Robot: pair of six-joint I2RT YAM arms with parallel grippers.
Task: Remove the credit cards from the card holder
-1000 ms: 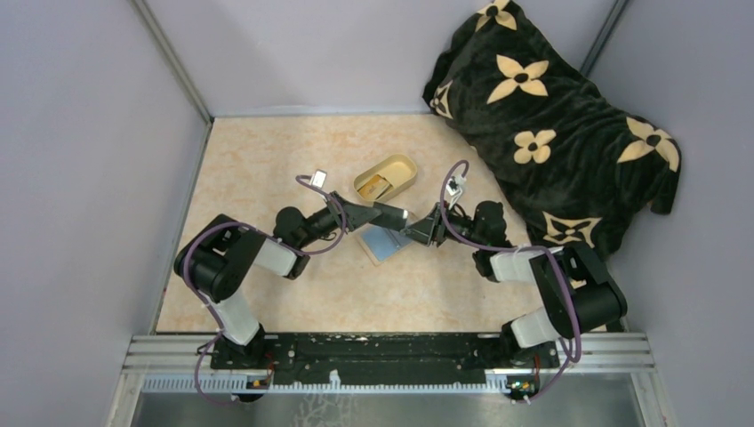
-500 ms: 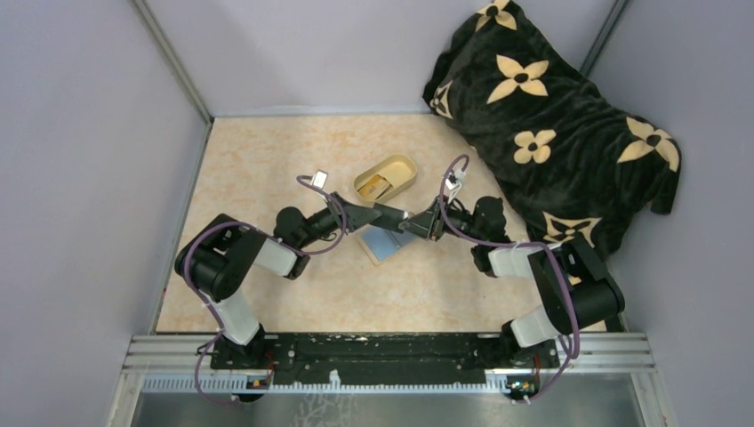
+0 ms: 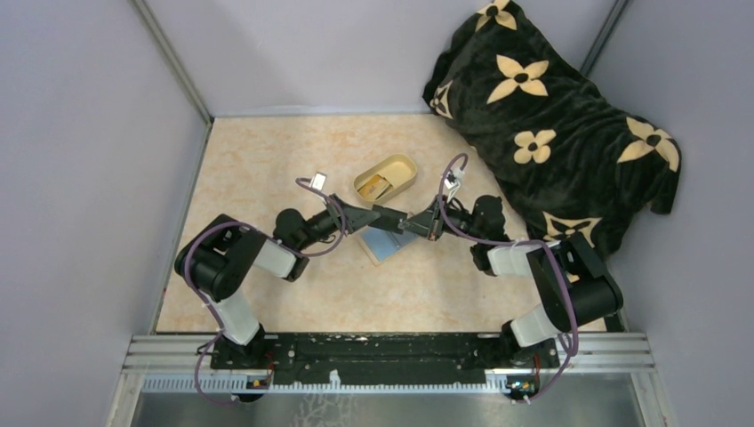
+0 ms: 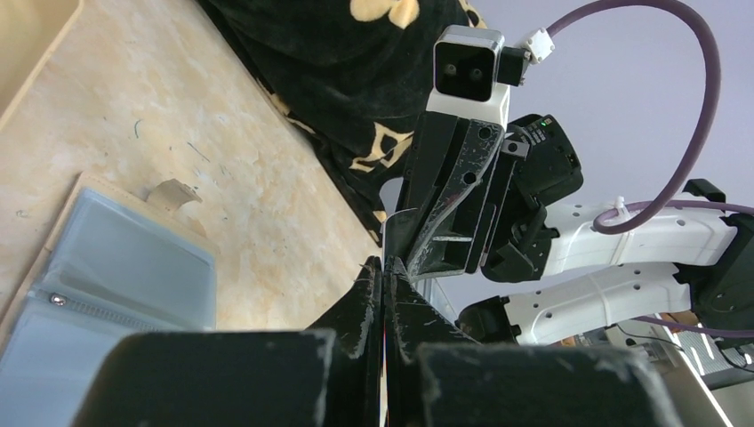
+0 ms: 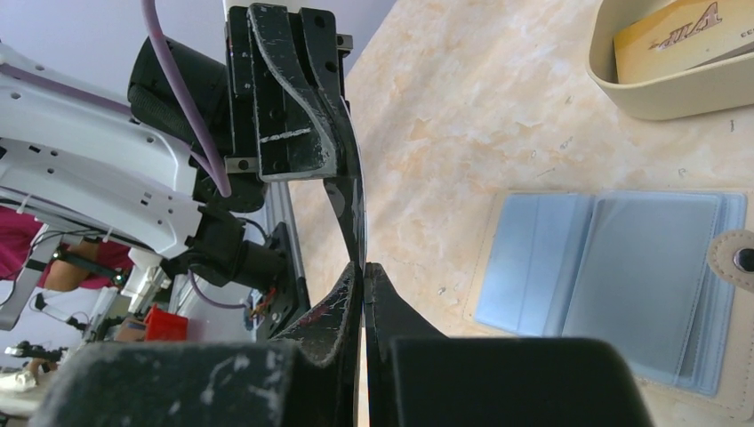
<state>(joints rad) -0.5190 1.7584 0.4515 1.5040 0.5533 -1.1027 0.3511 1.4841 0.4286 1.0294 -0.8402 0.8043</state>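
Since a moment ago, the right hand (image 3: 412,222) has slid a little toward 9 o'clock and squeezed its fingers shut. The left hand (image 3: 389,214) has stayed where it was, and the wallet and the dish have not moved.

The left arm reaches in from 8 o'clock. Its left hand is pinched all the way shut, and it holds a thin credit card (image 4: 388,236) by one end. The card is so thin that it only shows as a line from the side.

Right under the two hands, a bit toward 7 o'clock, lies the card holder (image 3: 384,243). It is open and flat on the worktop (image 3: 267,178), near the middle. Its blue-grey sides face up and its little tan tab sticks out at one edge.

At 12 o'clock from the card holder sits a yellow dish (image 3: 402,169). A pale yellow card lies inside it.

The right hand comes in from 3 o'clock and meets the left hand tip to tip, up in the air over the card holder. Its fingers are closed tight on the other end of the same credit card.

At 2 o'clock, in the far corner, a black blanket (image 3: 551,116) with cream flowers is heaped up.
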